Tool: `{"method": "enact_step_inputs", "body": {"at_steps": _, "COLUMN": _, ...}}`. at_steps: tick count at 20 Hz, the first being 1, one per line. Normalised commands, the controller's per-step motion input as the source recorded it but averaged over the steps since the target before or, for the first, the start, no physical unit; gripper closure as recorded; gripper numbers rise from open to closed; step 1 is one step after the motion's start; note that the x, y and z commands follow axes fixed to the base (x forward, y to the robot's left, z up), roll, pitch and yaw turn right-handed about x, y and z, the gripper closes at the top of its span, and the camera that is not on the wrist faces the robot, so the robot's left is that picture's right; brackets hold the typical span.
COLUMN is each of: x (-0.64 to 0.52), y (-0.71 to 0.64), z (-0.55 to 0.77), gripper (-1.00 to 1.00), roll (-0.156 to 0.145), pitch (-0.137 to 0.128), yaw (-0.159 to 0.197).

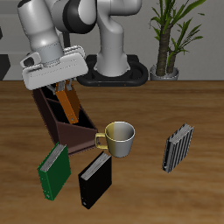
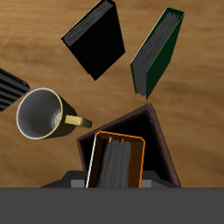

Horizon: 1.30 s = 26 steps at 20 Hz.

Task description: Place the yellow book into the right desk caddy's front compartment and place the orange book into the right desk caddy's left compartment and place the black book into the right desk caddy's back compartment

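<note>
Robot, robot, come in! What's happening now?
Gripper over right desk caddy, jaws hidden. Orange book held over caddy. Black book on table by mug.

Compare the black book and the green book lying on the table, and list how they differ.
The black book has a plain glossy black cover; the green book has a dark green one. The black book lies nearer the mug, the green book beside the right desk caddy's low end. Both are similar-sized hardbacks with pale page edges, lying on the table, untouched by the gripper.

No readable text, no labels, no numbers — books, mug, caddy all unmarked
</note>
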Motion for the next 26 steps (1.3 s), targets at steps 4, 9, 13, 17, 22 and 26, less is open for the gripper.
{"method": "enact_step_inputs", "body": {"at_steps": 4, "x": -0.01, "y": -0.01, "z": 0.16, "gripper": 1.00, "roll": -0.008, "pitch": -0.081, "yaw": 0.092}}
{"method": "enact_step_inputs", "body": {"at_steps": 9, "x": 0.01, "y": -0.06, "z": 0.04, "gripper": 1.00, "roll": -0.019, "pitch": -0.029, "yaw": 0.048}}
{"method": "enact_step_inputs", "body": {"at_steps": 13, "x": 0.01, "y": -0.05, "z": -0.03, "gripper": 1.00, "roll": -0.006, "pitch": -0.016, "yaw": 0.054}}
{"method": "enact_step_inputs", "body": {"at_steps": 17, "x": -0.02, "y": 0.03, "z": 0.02, "gripper": 1.00, "roll": 0.019, "pitch": -0.058, "yaw": 0.118}}
{"method": "enact_step_inputs", "body": {"at_steps": 22, "x": 0.04, "y": -0.01, "z": 0.06, "gripper": 1.00, "roll": 0.001, "pitch": -0.055, "yaw": 0.083}}
{"method": "enact_step_inputs", "body": {"at_steps": 26, "x": 0.00, "y": -0.06, "z": -0.03, "gripper": 1.00, "roll": -0.009, "pitch": 0.003, "yaw": -0.001}}
